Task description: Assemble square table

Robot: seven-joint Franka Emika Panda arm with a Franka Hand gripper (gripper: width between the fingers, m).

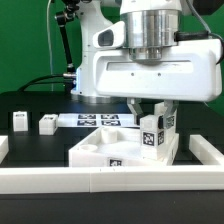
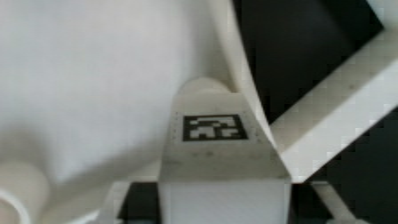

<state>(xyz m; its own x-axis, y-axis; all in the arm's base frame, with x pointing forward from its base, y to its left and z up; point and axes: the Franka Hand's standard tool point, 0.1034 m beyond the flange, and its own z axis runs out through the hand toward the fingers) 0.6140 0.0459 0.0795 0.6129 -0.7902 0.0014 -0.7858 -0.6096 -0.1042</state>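
Observation:
The square table top (image 1: 100, 148) lies flat on the black table in the middle of the exterior view, with a tag (image 1: 115, 161) on its front edge. My gripper (image 1: 150, 113) hangs over the top's corner at the exterior view's right. It is shut on a white tagged leg peg (image 1: 152, 133), held upright at that corner. In the wrist view the peg (image 2: 215, 130) runs out between my fingers (image 2: 306, 200), with the top's white face (image 2: 89, 90) beside it. Two loose leg pegs (image 1: 19, 121) (image 1: 47, 124) lie at the exterior view's left.
The marker board (image 1: 92, 120) lies behind the top. A long white rail (image 1: 110, 186) borders the black table in front, with side pieces at the left (image 1: 3, 148) and right (image 1: 206, 150). The arm's body fills the upper middle of the exterior view.

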